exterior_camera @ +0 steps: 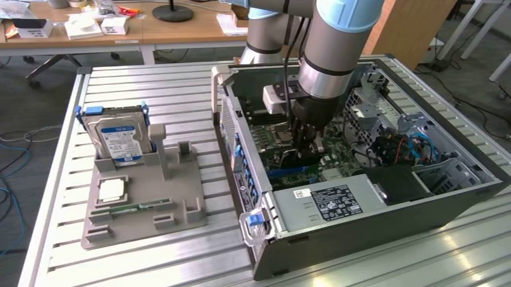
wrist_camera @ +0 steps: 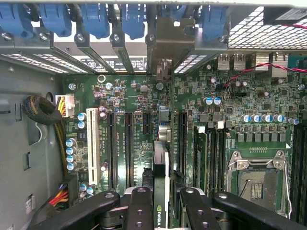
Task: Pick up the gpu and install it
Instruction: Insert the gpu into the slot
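Black gpu point(wrist_camera: 159, 163) edge-on in tool point(wrist_camera: 165, 199) over green motherboard point(wrist_camera: 240, 96), wrist view

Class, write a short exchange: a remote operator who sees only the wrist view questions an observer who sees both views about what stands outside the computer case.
Operator: The gripper holds the gpu over the motherboard. What is outside the case?
Observer: A gray holder sits on the slatted table, on the exterior view's left of the case.
Operator: Anything in it?
Observer: A hard drive with a blue-white label stands upright in it.
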### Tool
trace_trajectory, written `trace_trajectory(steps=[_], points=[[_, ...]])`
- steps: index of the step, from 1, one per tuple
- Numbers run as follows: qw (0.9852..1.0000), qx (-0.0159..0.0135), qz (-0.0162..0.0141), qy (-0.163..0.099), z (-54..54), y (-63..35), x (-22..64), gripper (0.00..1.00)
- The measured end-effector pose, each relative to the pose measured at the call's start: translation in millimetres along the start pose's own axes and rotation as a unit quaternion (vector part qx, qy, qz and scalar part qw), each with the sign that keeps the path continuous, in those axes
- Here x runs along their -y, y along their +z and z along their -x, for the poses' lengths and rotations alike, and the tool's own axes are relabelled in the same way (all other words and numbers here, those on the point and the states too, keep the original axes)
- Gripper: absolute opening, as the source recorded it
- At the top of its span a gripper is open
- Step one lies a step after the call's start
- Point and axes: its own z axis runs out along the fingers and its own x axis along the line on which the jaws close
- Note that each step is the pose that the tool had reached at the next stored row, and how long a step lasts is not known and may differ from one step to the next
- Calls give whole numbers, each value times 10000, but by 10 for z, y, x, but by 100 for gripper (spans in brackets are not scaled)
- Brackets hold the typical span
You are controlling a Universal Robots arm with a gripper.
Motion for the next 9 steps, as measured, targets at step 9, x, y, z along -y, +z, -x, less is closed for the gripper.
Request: trace_trajectory(steps=[9], points=[[10000, 1, -5, 0, -1, 22, -7, 27]])
